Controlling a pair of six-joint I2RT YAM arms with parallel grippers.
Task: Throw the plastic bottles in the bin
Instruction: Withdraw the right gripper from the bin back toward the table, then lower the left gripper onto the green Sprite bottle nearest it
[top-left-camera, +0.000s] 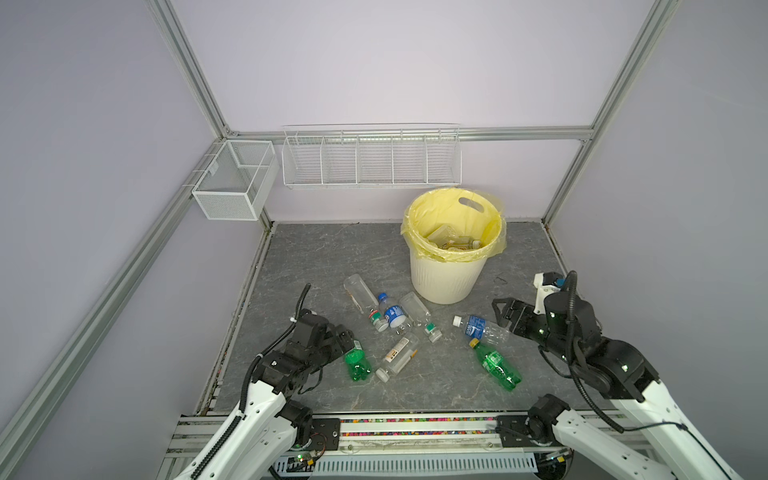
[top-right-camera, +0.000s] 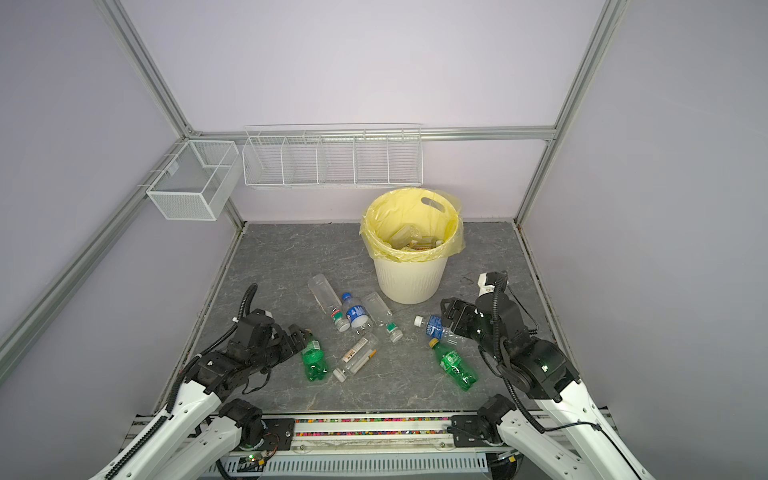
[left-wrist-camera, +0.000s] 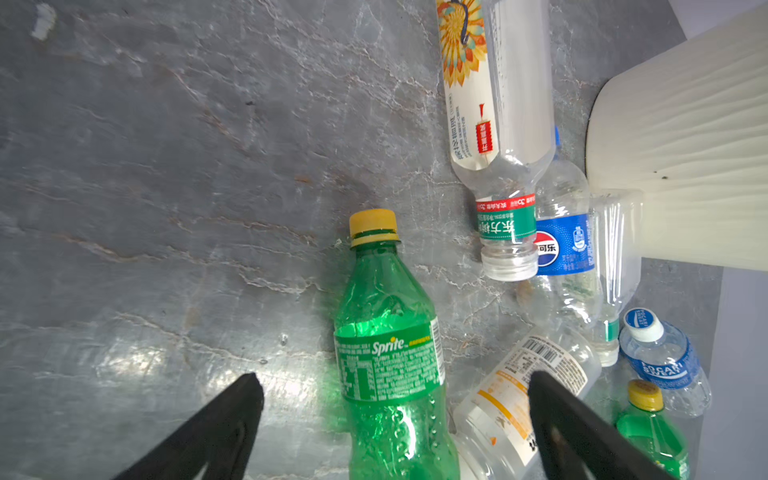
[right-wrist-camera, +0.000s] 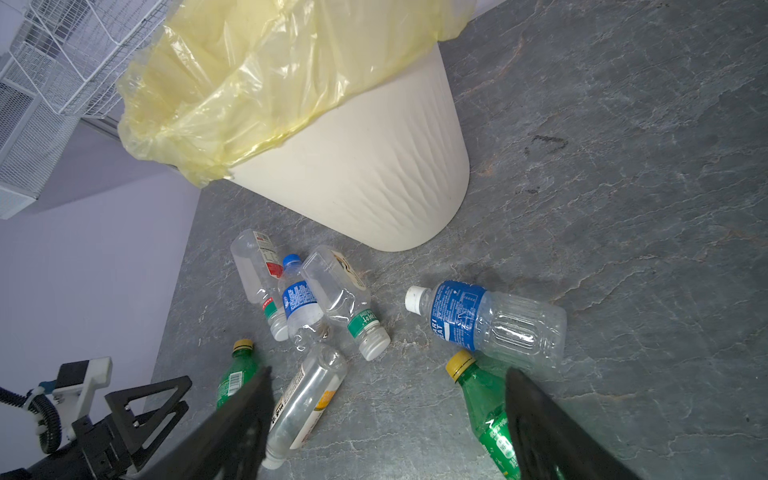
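2 arms, the left arm (top-left-camera: 262, 405) and right arm (top-left-camera: 665, 428), share 1 look: white links dotted with small dark screws, black joints and wrists. Black ribbed conduits (top-left-camera: 574, 303) run along each. Green lights (top-left-camera: 624, 367) glow on black housings. A white bracket (right-wrist-camera: 89, 376) sits on each wrist. Fingers (left-wrist-camera: 224, 424) are black, flat and tapering.

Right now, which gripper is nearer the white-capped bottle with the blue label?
Right. The right gripper is open just beside the clear end of the white-capped bottle. The left gripper is far across on the other side, open over a green bottle.
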